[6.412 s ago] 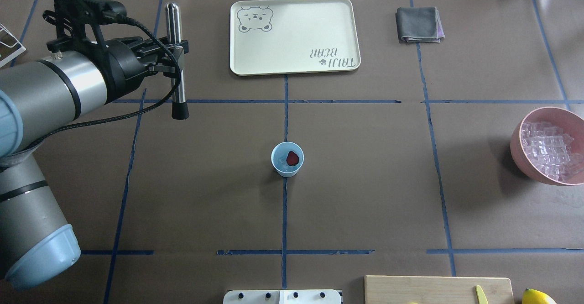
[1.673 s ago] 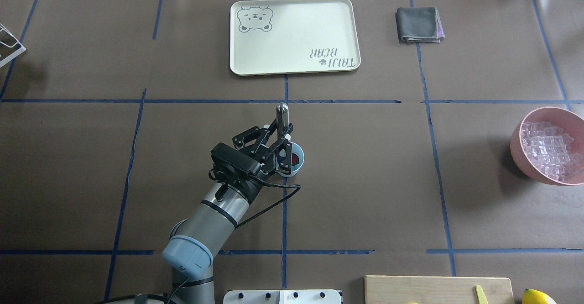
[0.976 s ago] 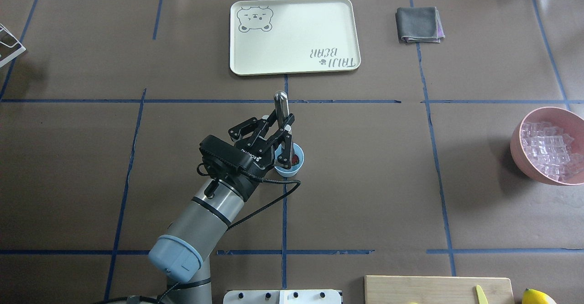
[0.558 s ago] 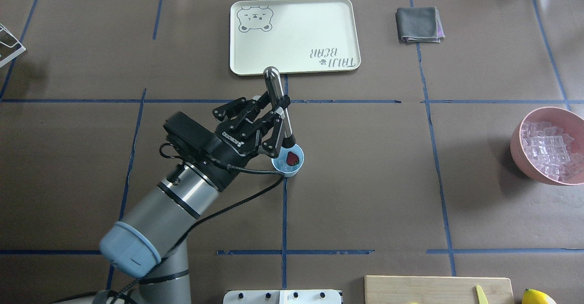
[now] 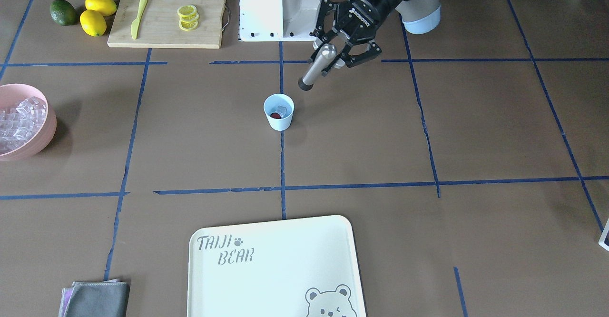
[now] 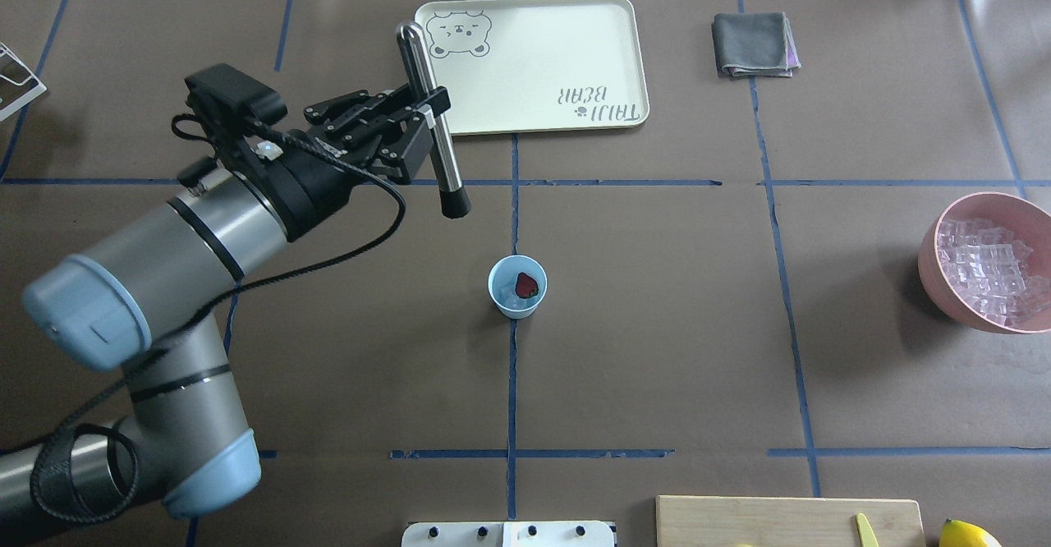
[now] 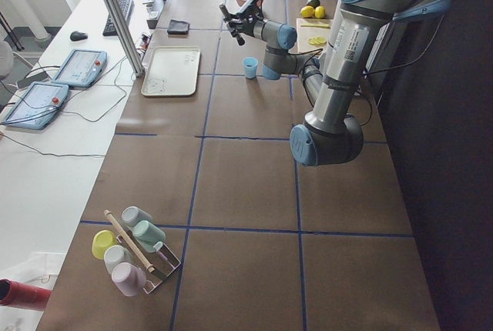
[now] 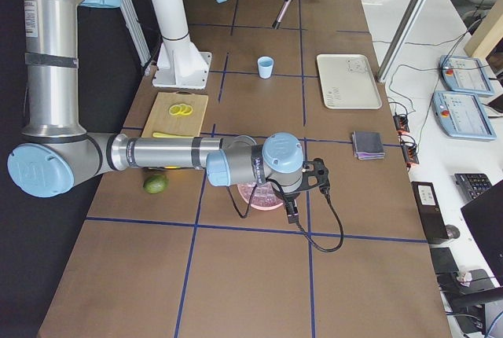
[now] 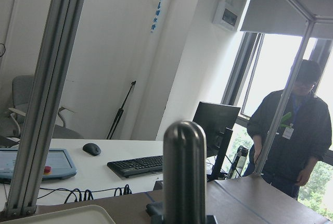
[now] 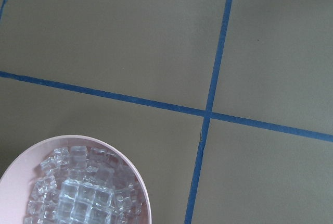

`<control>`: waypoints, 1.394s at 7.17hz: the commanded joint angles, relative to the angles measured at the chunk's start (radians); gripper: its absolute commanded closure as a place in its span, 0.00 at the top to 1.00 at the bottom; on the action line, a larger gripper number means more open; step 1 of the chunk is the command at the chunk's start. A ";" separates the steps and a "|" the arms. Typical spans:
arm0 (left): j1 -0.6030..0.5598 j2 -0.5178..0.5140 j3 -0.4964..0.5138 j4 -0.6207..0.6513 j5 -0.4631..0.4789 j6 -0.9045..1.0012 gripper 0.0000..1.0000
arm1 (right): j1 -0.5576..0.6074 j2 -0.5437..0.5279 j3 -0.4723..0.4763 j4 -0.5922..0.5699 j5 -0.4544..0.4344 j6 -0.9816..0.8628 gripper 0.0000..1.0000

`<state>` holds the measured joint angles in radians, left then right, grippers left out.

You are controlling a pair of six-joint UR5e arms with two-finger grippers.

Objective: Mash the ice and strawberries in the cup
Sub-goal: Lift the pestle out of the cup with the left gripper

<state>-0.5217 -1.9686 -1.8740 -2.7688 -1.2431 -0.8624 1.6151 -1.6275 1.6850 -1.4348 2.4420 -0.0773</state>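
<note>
Just lifted my left gripper (image 6: pixel 430 112), clamped on the black-tipped steel muddler (image 6: pixel 443 161), clear of the small pale blue plastic cup (image 6: pixel 516 310) mid-table. The dark red strawberry (image 6: pixel 526 285) inside looks whole, but mashing is probably done.

Overhead camera looking down from behind left claw (image 6: pixel 431 113); front camera facing it steeply. Both sharing cup (image 6: pixel 498 288), near claw. Side cameras watching from table (image 7: pixel 246 177) ends.
</note>
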 commanded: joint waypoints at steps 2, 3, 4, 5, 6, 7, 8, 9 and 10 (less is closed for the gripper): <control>-0.237 0.048 -0.002 0.310 -0.369 -0.300 0.00 | 0.000 0.000 0.007 -0.007 0.003 0.001 0.99; -0.277 0.068 -0.001 0.381 -0.439 -0.387 0.00 | 0.000 -0.002 0.001 -0.009 0.002 0.001 0.99; -0.326 0.101 -0.001 0.479 -0.582 -0.401 0.00 | -0.001 0.000 -0.028 -0.009 0.002 0.001 0.99; -0.396 0.126 -0.002 0.573 -0.740 -0.402 0.00 | -0.001 -0.006 -0.030 -0.009 0.000 0.001 0.99; -0.497 0.149 0.010 0.665 -0.930 -0.389 0.00 | -0.001 -0.006 -0.030 -0.013 0.000 0.001 0.99; -0.583 0.193 0.022 0.696 -1.022 -0.371 0.00 | -0.001 -0.011 -0.028 -0.015 0.002 0.001 0.99; -0.593 0.297 0.022 0.699 -1.030 -0.213 0.00 | -0.001 -0.009 -0.027 -0.013 0.000 0.001 0.99; -0.595 0.368 0.038 0.730 -1.030 -0.052 0.00 | -0.001 -0.011 -0.025 -0.013 0.000 0.001 0.99; -0.595 0.404 0.074 0.747 -1.029 0.068 0.00 | -0.001 -0.012 -0.025 -0.013 0.000 0.001 0.99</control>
<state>-1.1107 -1.6274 -1.8325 -2.0469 -2.2661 -0.9530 1.6138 -1.6383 1.6589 -1.4482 2.4422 -0.0767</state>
